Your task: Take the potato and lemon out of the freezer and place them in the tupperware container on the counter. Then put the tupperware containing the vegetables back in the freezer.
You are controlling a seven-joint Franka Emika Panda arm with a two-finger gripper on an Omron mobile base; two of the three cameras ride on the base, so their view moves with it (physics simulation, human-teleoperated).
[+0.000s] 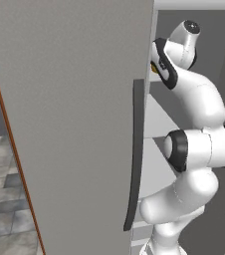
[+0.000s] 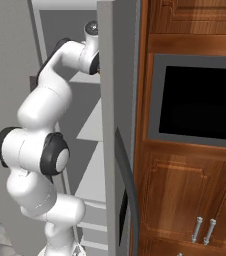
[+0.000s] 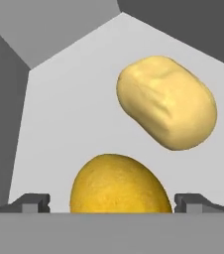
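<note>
Lemon (image 3: 118, 184) sits right up close in the hand view, between my spread fingertips (image 3: 32, 202), gripper (image 3: 111, 203) not pinching it as far as I can tell. Potato (image 3: 166, 101) lies just past it on the pale freezer shelf (image 3: 64, 119). Left base view: my arm reaches past the freezer (image 1: 69, 124) door's dark handle (image 1: 134, 159). Right base view: wooden cabinets (image 2: 185, 200) beside it. No readable writing anywhere.

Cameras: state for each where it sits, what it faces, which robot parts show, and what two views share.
Left base view: behind-left, facing the freezer door's grey outside; arm rises right.
Right base view: behind-right, facing the door's edge and wooden cabinets; arm rises left.
Hand view: on the hand, facing lemon and potato on a shelf; end effector fingertips flank the lemon.
Both base views share the shelves.
</note>
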